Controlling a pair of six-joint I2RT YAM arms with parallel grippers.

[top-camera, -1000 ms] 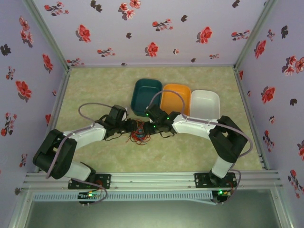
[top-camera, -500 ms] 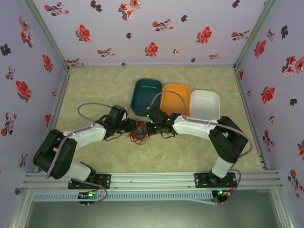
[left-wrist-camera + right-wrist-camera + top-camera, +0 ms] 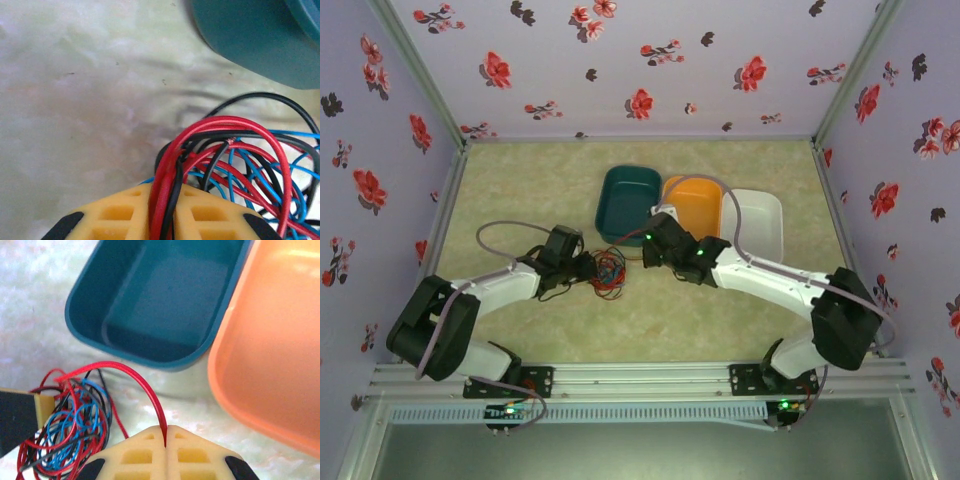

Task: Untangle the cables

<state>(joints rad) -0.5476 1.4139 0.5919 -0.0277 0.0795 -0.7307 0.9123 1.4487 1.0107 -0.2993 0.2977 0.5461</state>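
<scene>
Right wrist, red cable point(image 3: 107, 364) clamped in pincer point(image 3: 166, 429)

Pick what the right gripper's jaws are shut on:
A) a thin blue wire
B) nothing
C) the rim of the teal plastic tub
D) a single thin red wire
D: in the right wrist view, the right gripper pinches one thin red wire arcing out of the tangle of red, black and blue wires.
</scene>
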